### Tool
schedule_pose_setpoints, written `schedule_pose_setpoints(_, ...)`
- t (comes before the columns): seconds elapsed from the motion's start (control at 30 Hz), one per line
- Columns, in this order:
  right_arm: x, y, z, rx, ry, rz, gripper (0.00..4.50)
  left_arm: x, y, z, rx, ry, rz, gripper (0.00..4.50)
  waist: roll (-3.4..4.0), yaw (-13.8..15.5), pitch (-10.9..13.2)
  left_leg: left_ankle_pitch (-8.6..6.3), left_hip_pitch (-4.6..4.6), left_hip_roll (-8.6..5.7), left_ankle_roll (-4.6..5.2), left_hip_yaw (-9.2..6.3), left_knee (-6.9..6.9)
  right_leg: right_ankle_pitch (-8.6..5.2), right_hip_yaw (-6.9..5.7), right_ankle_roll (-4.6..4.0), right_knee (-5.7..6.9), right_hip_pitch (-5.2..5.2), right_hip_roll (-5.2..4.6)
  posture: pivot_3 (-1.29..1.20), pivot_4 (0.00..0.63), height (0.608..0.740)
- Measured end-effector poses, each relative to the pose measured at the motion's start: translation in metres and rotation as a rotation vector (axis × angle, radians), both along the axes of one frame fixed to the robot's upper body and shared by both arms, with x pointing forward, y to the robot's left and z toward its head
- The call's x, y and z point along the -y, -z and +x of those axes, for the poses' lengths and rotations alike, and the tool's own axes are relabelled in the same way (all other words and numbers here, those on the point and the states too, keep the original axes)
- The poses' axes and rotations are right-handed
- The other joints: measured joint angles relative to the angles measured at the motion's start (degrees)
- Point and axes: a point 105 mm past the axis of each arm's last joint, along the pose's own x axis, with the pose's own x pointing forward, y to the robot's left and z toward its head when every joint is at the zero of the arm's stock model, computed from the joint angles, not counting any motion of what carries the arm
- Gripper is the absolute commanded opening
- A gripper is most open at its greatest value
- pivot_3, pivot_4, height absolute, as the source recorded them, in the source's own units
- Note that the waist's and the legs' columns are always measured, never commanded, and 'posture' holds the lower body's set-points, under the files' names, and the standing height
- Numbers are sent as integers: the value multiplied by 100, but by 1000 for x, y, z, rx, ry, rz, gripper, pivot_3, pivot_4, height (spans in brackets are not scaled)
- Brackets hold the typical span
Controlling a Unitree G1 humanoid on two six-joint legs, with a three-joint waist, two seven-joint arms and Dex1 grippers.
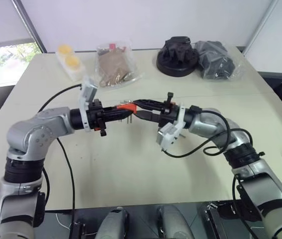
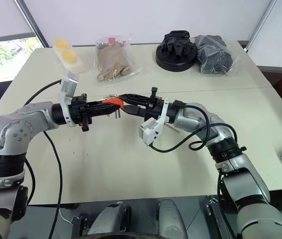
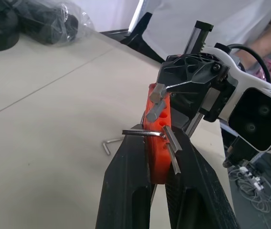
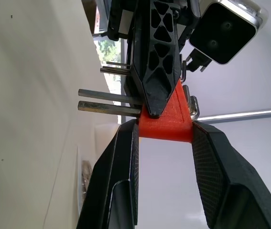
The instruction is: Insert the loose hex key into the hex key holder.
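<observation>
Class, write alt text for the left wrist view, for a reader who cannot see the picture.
Two black fingers of the left gripper clamp an orange hex key holder with metal keys in it, while the right gripper grips the block's far end. A small L-shaped hex key lies loose on the pale table beyond.

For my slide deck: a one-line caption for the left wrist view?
Both claws grip the small orange-red plastic hex key holder above the pale table, where a thin bent metal hex key lies.
</observation>
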Motion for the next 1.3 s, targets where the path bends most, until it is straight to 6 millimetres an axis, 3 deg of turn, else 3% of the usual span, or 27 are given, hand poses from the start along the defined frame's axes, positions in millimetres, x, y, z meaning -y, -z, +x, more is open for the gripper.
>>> schedule_pose_setpoints(0.13, 1, 0, -1, 1, -3, -8, 994, 1, 0, -1, 7, 1, 7, 45, 0, 0, 0, 0, 0, 0, 0, 0, 0, 0, 0, 0, 0, 0, 0, 0, 150, 740)
schedule_pose_setpoints(0.37, -1, 7, -2, 19, -10, -65, 4429, 1, 3, 1, 24, -8, 27, 0, 0, 1, 0, 0, 0, 0, 0, 0, 0, 0, 0, 0, 0, 0, 1, 0, 150, 740)
schedule_pose_setpoints(0.53, 4, 10, 0, 15, 6, -95, 4429, 1, 8, 0, 30, -16, 38, 0, 0, 1, 0, 0, 0, 0, 0, 0, 0, 0, 0, 0, 0, 0, 0, 0, 150, 740)
schedule_pose_setpoints(0.63, 13, 15, 7, -75, 62, -96, 4429, -1, 8, 2, 58, -37, 49, 0, 0, 10, 0, 0, 0, 0, 0, 0, 1, 0, 0, 0, -2, 3, -2, 0, 150, 740)
schedule_pose_setpoints(0.77, 38, 26, 32, -407, 244, 13, 4429, -4, 9, 3, 134, -85, 76, 0, 0, 10, 0, 0, -1, 1, 0, -1, 1, 0, 4, 0, -8, 8, -10, 0, 150, 740)
schedule_pose_setpoints(0.9, 67, 20, 50, -786, 405, 137, 4429, -5, 11, 9, 212, -168, 65, 0, 0, 36, 0, 0, -1, 2, 1, -7, 2, 0, 2, 0, -9, 10, -11, 0, 150, 740)
schedule_pose_setpoints(1.1, 89, 48, 41, -1286, 592, 100, 4429, -5, 18, 14, 256, -262, 18, 0, 0, 62, 0, -2, -2, 1, 4, -6, 0, 0, 2, 0, -15, 10, -16, 0, 150, 740)
schedule_pose_setpoints(1.3, 90, 71, 34, -1410, 690, 30, 4429, -2, 15, 13, 274, -277, 9, 0, 0, 92, 0, -3, -3, 0, 4, -3, 1, 0, 2, 0, -17, 9, -17, 0, 150, 740)
